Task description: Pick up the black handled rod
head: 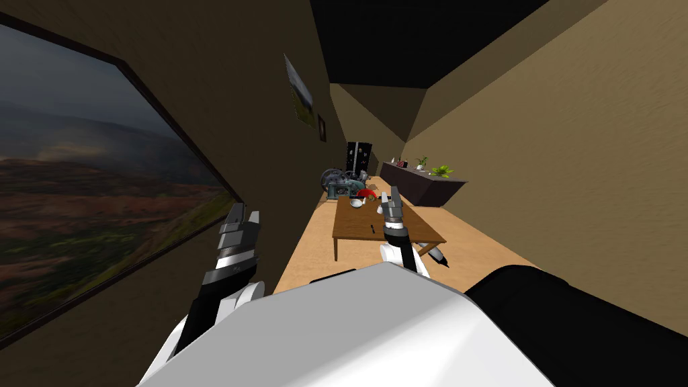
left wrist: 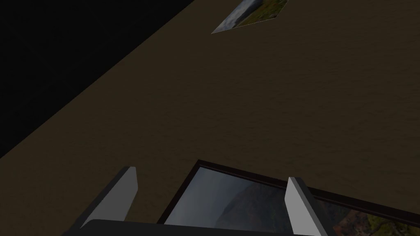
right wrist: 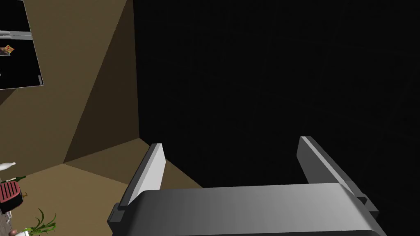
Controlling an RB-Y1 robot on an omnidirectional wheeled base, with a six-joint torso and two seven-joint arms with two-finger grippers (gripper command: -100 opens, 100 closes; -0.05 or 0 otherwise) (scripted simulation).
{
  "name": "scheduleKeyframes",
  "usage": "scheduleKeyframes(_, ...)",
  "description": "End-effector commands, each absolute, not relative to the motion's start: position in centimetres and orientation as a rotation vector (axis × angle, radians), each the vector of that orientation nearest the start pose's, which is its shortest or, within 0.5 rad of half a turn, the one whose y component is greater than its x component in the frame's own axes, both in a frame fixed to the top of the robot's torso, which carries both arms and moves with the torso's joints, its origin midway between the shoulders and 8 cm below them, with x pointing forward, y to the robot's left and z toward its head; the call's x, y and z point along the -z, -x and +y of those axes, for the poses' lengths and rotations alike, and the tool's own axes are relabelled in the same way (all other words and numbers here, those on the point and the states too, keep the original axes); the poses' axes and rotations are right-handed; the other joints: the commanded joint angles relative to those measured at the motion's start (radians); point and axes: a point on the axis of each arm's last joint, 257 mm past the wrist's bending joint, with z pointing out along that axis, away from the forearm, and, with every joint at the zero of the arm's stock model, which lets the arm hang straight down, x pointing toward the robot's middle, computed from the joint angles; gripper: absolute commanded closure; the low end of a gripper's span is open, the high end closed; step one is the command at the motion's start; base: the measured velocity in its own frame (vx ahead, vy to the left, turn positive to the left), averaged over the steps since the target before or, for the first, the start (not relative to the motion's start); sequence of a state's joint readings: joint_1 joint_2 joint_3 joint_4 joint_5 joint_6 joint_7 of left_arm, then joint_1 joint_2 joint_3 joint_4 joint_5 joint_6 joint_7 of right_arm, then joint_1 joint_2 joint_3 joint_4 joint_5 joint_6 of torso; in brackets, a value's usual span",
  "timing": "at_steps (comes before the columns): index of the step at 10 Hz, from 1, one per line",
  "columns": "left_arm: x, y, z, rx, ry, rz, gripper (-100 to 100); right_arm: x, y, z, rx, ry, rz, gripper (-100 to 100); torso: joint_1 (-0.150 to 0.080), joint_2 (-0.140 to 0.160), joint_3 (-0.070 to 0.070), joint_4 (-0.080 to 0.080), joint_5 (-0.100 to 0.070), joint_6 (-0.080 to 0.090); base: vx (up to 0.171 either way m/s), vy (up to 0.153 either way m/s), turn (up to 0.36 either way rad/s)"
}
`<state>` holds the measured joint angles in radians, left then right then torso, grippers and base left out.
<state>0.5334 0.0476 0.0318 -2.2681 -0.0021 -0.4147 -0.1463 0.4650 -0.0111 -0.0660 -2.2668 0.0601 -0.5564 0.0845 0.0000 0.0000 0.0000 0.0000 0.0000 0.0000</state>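
A thin black rod (head: 373, 229) lies on a low brown table (head: 410, 235) ahead of me, near its front edge. My right gripper (head: 390, 193) is raised over the table, a little beyond the rod and apart from it. In its wrist view the right gripper (right wrist: 231, 141) is open, with nothing between its fingers, and points at a black area. My left gripper (head: 245, 211) is held up by the left wall, far from the table. The left gripper (left wrist: 212, 173) is open and empty too.
At the table's far end are a red object (head: 366, 193), a white bowl (head: 356, 202) and dark machinery (head: 342, 181). A dark sideboard (head: 423, 185) with plants stands along the right wall. A large framed picture (head: 87, 188) hangs close on my left.
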Motion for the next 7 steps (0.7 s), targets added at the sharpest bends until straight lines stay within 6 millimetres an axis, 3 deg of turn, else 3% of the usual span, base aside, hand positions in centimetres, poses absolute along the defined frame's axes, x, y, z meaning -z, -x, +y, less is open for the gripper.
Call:
scheduleKeyframes(1, 0.8, -35.5, 29.4, 1.093, 0.656, 0.775, 0, -2.8, -35.0, -28.7, -1.177, -0.537, 0.669, -100, 0.000, 0.000, 0.000, 0.000, 0.000, 0.000, -0.009, -0.024, 0.001)
scheduleKeyframes(7, 0.8, -35.5, 29.4, 1.093, 0.656, 0.775, 0, 3.2, -40.2, -30.8, -1.281, -0.758, 0.781, -100, -0.004, 0.001, 0.000, 0.000, -0.001, 0.000, -0.020, -0.056, 0.006)
